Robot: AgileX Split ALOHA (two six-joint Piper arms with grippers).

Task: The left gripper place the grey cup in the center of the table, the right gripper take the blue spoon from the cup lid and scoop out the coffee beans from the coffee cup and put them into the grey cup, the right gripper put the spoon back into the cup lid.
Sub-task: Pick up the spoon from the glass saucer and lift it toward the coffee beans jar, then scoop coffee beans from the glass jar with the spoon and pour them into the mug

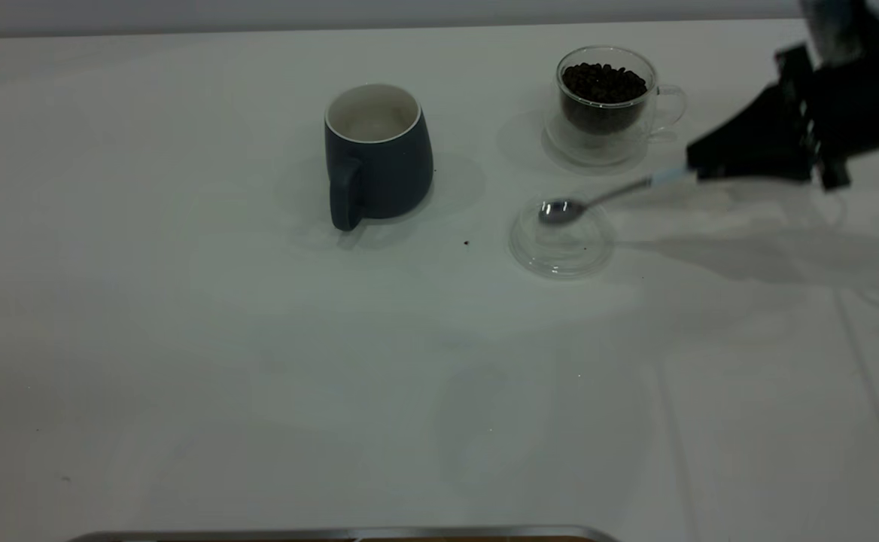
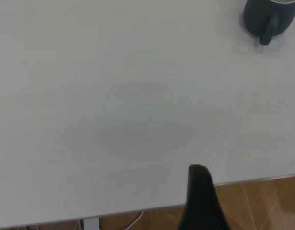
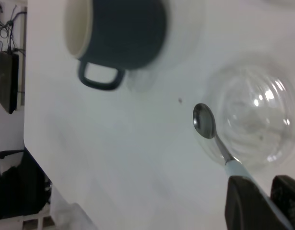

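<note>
The grey cup point(image 1: 378, 158) stands upright mid-table, handle toward the front; it also shows as the grey cup point(image 3: 123, 33) and the grey cup point(image 2: 272, 17). The coffee cup point(image 1: 605, 105) holds coffee beans point(image 1: 603, 83) at the back right. In front of it lies the cup lid point(image 1: 560, 242). My right gripper point(image 1: 699, 162) is shut on the blue spoon point(image 1: 612, 194) by its pale handle. The spoon's empty bowl sits over the lid's far rim; whether it touches I cannot tell. Up close, the right gripper point(image 3: 262, 181) pinches the spoon point(image 3: 207, 124) beside the lid point(image 3: 255, 122). The left gripper point(image 2: 226, 196) hangs open over the table's edge, far from the grey cup.
A dark speck point(image 1: 466, 243) lies on the white table point(image 1: 259, 339) between the grey cup and the lid. A metal strip point(image 1: 334, 534) runs along the front edge. Beyond the table edge are wooden floor point(image 2: 262, 201) and a dark chair point(image 3: 17, 187).
</note>
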